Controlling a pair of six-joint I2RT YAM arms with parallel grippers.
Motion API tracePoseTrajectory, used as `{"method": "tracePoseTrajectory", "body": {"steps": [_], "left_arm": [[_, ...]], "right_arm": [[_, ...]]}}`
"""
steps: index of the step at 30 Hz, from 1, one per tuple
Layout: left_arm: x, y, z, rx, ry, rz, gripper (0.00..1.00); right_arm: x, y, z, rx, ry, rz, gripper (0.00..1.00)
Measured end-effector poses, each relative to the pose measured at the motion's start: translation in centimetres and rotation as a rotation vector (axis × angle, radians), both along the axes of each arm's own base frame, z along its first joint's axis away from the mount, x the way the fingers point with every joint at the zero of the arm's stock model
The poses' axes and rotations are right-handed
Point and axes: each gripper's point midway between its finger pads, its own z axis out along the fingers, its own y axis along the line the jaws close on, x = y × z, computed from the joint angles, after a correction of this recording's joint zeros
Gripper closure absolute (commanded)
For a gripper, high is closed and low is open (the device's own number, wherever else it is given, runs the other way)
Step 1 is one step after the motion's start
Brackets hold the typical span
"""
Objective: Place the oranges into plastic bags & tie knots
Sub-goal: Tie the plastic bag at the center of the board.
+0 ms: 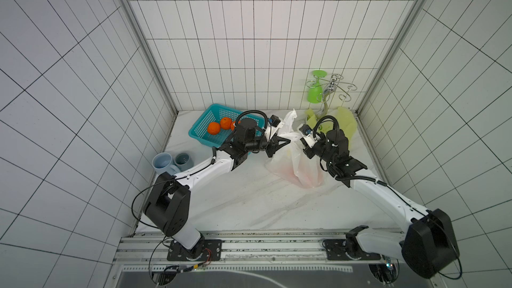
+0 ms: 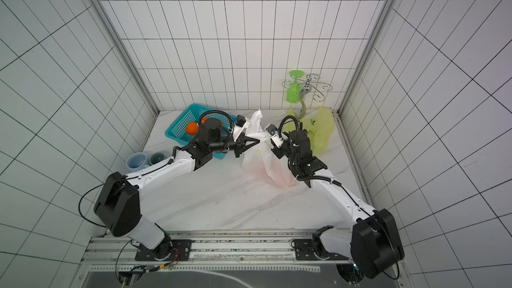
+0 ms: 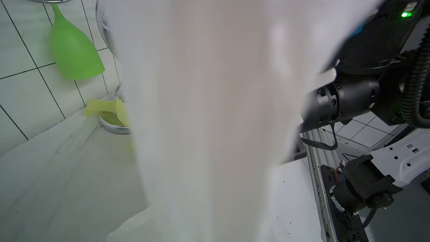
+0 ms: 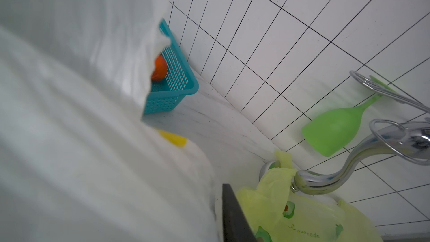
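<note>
A white plastic bag (image 1: pixel 299 167) stands mid-table in both top views, and a faint orange tint (image 1: pixel 288 171) shows through its film. My left gripper (image 1: pixel 288 141) is shut on a twisted handle strand (image 1: pixel 294 135) of this bag. My right gripper (image 1: pixel 302 142) is at the same strand from the other side. The right wrist view shows one dark finger (image 4: pixel 235 215); bag film (image 4: pixel 69 136) hides the other. Bag film (image 3: pixel 209 112) also fills the left wrist view. Three oranges (image 1: pixel 214 128) lie in the teal basket (image 1: pixel 205 137). A yellow-green bag (image 1: pixel 346 123) lies at the back right. Whether a knot is tied cannot be seen.
Two bluish cups (image 1: pixel 163 162) lie beside my left arm. A chrome glass rack (image 1: pixel 332 90) holding a hanging green wine glass (image 1: pixel 315 92) stands in the back right corner, its base under the yellow-green bag. Tiled walls enclose the table on three sides.
</note>
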Motion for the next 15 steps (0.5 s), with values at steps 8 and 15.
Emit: {"method": "tracePoseTrajectory", "body": {"steps": [8,15], "left_arm": [[-0.5,-0.4,-0.2,-0.013,0.025,-0.039,1.00],[-0.2,-0.5,-0.7,-0.021,0.064,-0.036,1.00]], "right_arm": [[0.6,0.8,0.2,0.004,-0.032,-0.011,0.62],[3.0,-0.2,-0.3,0.012,-0.069,-0.133,0.80]]}}
